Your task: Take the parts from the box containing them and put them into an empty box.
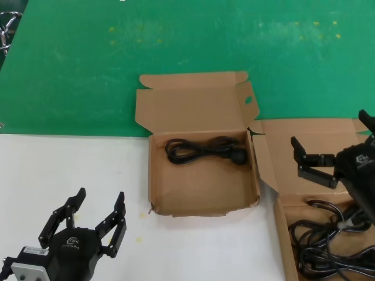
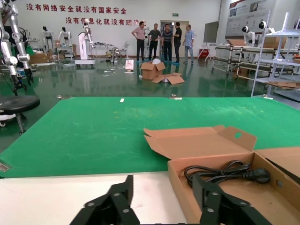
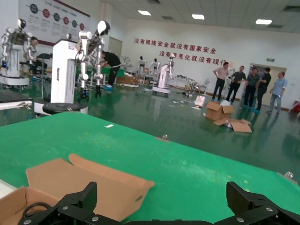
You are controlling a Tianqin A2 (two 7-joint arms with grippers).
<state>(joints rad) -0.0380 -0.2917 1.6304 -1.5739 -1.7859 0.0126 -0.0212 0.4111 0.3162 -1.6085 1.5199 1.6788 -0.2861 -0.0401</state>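
Note:
The box with the oval hole (image 1: pixel 157 175) lies open at the table's middle, with one black power cord (image 1: pixel 205 150) near its back wall. The box with the parts (image 1: pixel 280 225) sits at the right front, its plain lid (image 1: pixel 275 152) open. It holds several tangled cords (image 1: pixel 328 249). My right gripper (image 1: pixel 333 134) is open and empty, hovering over that box's lid. My left gripper (image 1: pixel 101 198) is open and empty, low over the white table, left of the holed box. The left wrist view shows the left gripper (image 2: pixel 162 185) beside the holed box (image 2: pixel 176 178) and its cord (image 2: pixel 225 172).
A green mat (image 1: pixel 187 41) covers the table's far half, and the near half is white (image 1: pixel 70 164). In the right wrist view my right gripper (image 3: pixel 161 194) faces the holed box's lid (image 3: pixel 93 180). People, robots and cartons stand far off on the hall floor.

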